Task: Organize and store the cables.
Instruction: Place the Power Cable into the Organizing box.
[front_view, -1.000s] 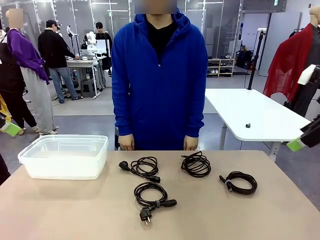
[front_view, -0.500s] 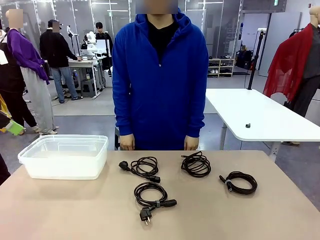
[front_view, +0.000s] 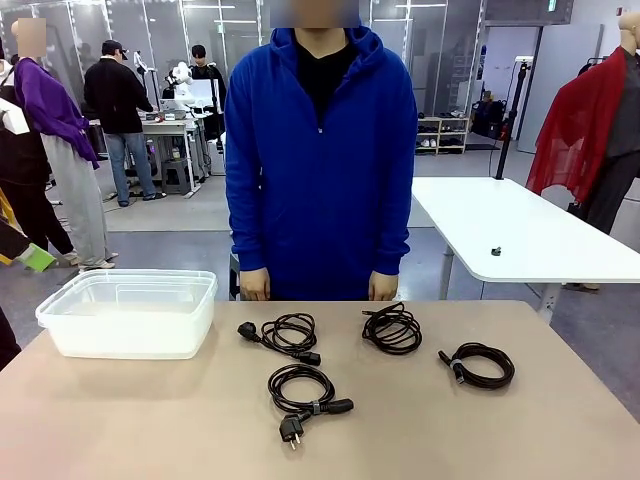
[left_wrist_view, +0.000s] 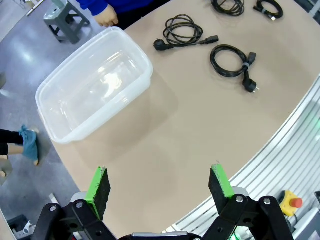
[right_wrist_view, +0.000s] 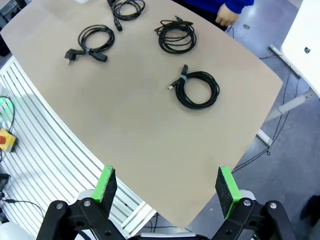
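Your left claw (left_wrist_view: 159, 174): jaws wide apart, nothing held, up above the bin (front_view: 125, 338) end of the table (front_view: 150, 420).
Your right claw (right_wrist_view: 165, 172): wide apart too, empty.
Cables (front_view: 313, 407): four coils lying on the table, right of the bin, none touching.

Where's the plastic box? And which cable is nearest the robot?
Plastic box (front_view: 130, 335): front view, at the left end of the table.
Nearest cable (front_view: 291, 430): front view, on its plug.
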